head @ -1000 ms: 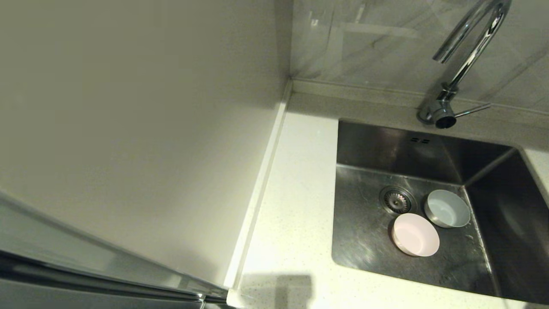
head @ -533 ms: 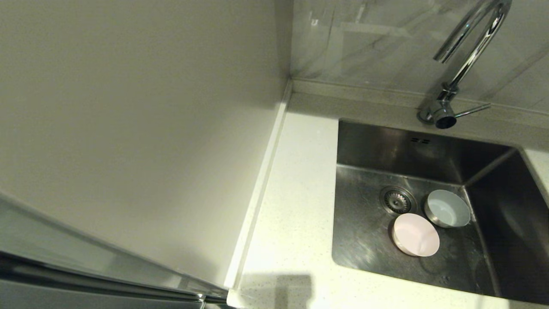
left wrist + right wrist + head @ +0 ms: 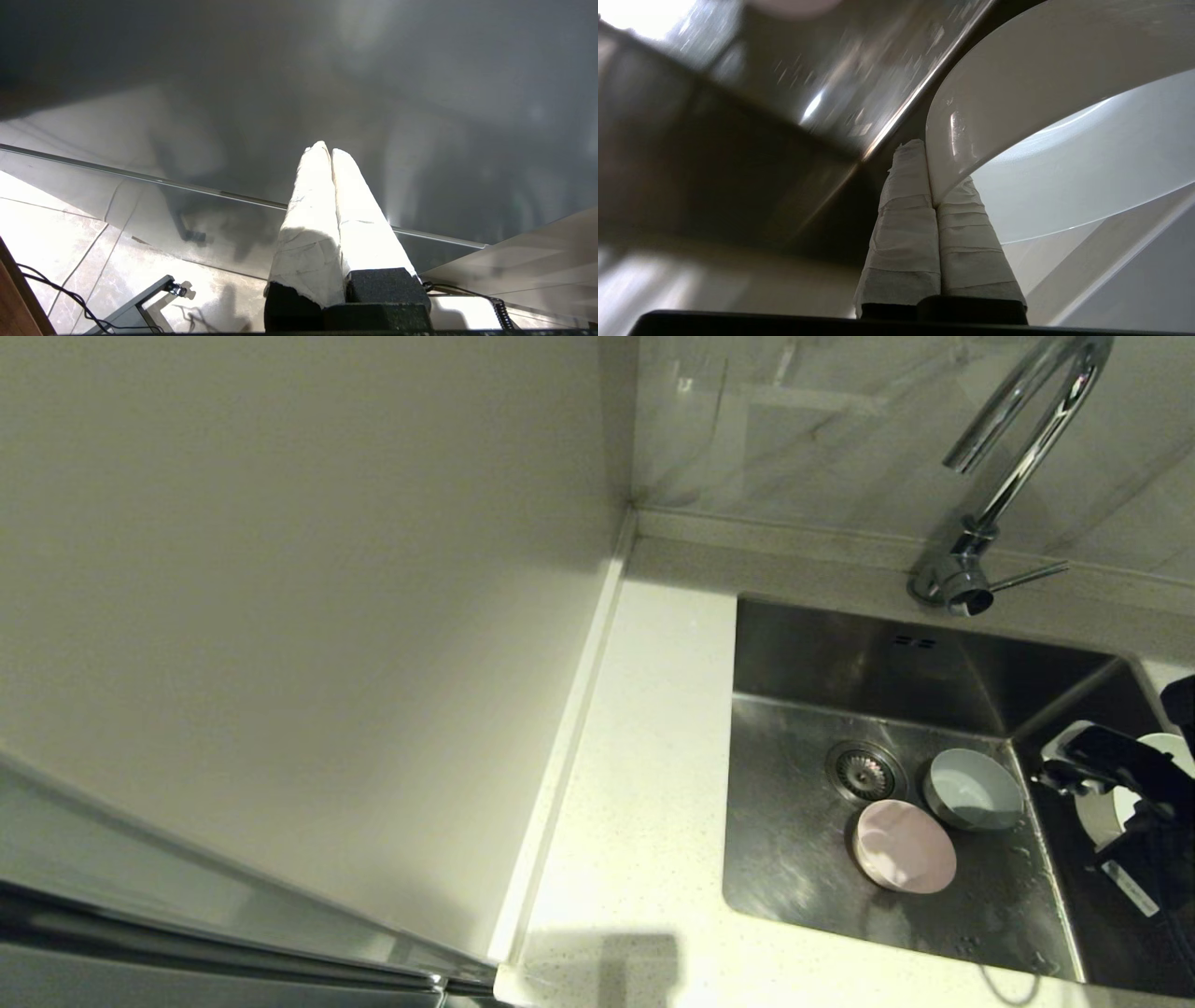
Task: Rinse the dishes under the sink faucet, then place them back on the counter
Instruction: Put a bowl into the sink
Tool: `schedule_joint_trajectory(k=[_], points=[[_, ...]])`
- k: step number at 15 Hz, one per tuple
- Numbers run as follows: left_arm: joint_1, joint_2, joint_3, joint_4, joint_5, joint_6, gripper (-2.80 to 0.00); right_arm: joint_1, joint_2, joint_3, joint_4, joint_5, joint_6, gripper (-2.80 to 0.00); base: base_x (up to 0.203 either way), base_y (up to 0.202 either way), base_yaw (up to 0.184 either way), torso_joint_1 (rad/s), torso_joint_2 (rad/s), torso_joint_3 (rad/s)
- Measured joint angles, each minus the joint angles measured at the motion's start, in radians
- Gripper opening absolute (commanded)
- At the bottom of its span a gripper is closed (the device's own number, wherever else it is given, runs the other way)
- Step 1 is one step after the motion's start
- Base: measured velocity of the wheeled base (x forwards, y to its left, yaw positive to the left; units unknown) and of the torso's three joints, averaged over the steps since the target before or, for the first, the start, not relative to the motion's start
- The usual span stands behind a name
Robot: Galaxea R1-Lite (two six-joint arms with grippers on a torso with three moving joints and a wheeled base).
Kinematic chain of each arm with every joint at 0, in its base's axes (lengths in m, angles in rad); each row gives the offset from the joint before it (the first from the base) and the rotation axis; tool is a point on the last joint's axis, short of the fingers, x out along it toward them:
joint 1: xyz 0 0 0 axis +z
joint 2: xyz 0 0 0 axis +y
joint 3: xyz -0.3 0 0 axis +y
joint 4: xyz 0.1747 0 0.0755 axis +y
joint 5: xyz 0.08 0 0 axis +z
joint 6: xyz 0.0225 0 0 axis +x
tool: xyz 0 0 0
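Observation:
The pale pink bowl (image 3: 904, 846) and the pale blue-grey bowl (image 3: 973, 790) stand upright on the sink (image 3: 840, 663) floor, beside the drain strainer (image 3: 865, 771). My right gripper (image 3: 1116, 765) reaches in from the right edge above the sink's right side, to the right of the blue-grey bowl. It holds the whitish-mint bowl (image 3: 1100, 814). In the right wrist view the gripper (image 3: 927, 154) is shut on that bowl's (image 3: 1017, 93) rim. The chrome faucet (image 3: 1018, 448) rises behind the sink, its lever (image 3: 1027, 577) pointing right. My left gripper (image 3: 325, 149) is shut on nothing, away from the sink.
The speckled counter (image 3: 644, 784) runs along the sink's left side and front edge. A plain cream wall panel (image 3: 280, 616) stands to its left, and a tiled wall (image 3: 822, 420) behind. The left wrist view shows floor tiles (image 3: 56, 233) and cables.
My right gripper has come into the head view from the right, carrying the whitish-mint bowl over the sink. The pink and blue-grey bowls have not moved.

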Motion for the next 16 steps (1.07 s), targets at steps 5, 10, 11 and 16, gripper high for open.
schedule_joint_trajectory(k=[5,10,11,16], points=[[0.000,0.000,0.000,0.000,0.000,0.000,-2.80,0.036,0.148,0.224,-0.677,-0.028,-0.193,-2.80,0.000,0.000,0.000,0.000,0.00,0.000],[0.000,0.000,0.000,0.000,0.000,0.000,-2.80,0.050,0.439,0.216,-0.982,-0.030,-0.214,-2.80,0.000,0.000,0.000,0.000,0.00,0.000],[0.000,0.000,0.000,0.000,0.000,0.000,-2.80,0.050,0.495,0.211,-1.030,-0.031,-0.215,-2.80,0.000,0.000,0.000,0.000,0.00,0.000],[0.000,0.000,0.000,0.000,0.000,0.000,-2.80,0.048,0.689,0.174,-1.145,-0.037,-0.248,-2.80,0.000,0.000,0.000,0.000,0.00,0.000]])
